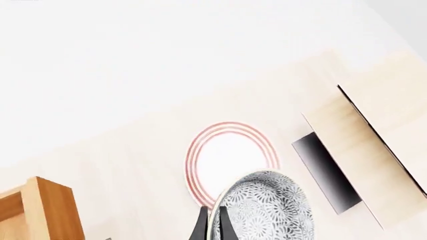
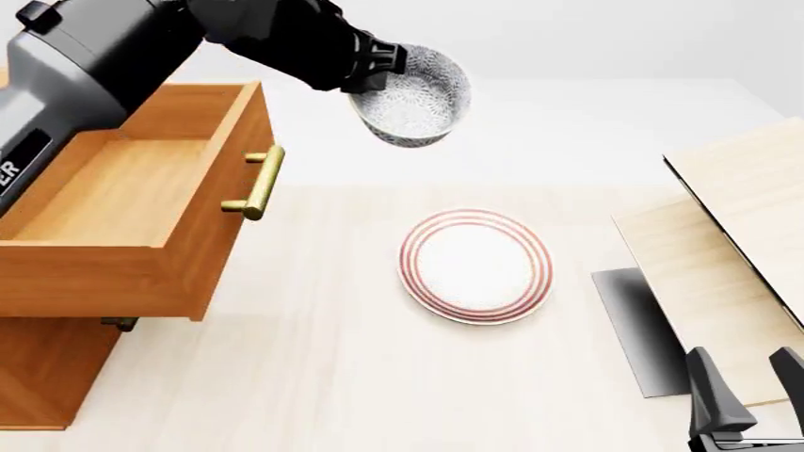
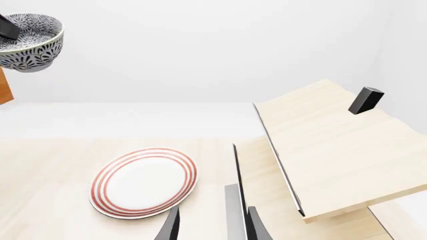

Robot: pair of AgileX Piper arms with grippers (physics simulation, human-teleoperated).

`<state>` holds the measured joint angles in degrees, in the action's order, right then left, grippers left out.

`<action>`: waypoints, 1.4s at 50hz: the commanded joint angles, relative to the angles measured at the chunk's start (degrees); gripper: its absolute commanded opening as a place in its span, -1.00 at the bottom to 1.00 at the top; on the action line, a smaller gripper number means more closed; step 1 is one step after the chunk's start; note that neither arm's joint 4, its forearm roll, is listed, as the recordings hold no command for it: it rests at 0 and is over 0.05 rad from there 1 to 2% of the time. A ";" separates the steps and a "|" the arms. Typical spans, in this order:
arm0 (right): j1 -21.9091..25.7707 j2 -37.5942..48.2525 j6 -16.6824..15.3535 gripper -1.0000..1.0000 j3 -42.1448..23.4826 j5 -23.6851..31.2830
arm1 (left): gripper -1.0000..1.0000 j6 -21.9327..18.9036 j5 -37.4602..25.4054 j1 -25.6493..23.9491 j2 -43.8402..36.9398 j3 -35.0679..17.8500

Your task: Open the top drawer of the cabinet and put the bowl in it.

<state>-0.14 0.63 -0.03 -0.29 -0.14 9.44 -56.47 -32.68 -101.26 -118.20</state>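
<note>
Left fingers [image 1: 212, 225] pinch the rim of our small grey-blue speckled bowl [image 2: 411, 99], hanging above the pale desk [image 2: 314, 377], beside the pulled-out orange-brown wooden top drawer [image 2: 126, 202] and the red-ringed white plate [image 2: 475, 265]. Right fingers [image 3: 212, 225] sit parted, holding nothing, near the light-wood boards [image 2: 741, 226].

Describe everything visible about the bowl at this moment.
The bowl is small, round and deep, white with a dense grey-blue flower-like pattern inside and out, ceramic-looking. It appears empty. The left gripper pinches its rim and holds it in the air, tilted, above the table, between the plate and the open top drawer. Nothing else touches it.
</note>
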 commanded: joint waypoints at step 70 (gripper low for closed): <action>0.03 -0.12 0.02 1.00 0.05 0.03 | -1.00 0.18 -2.02 19.88 15.53 9.12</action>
<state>-0.14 0.63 -0.02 -0.29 -0.14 9.70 -58.48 -15.38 -88.97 -111.58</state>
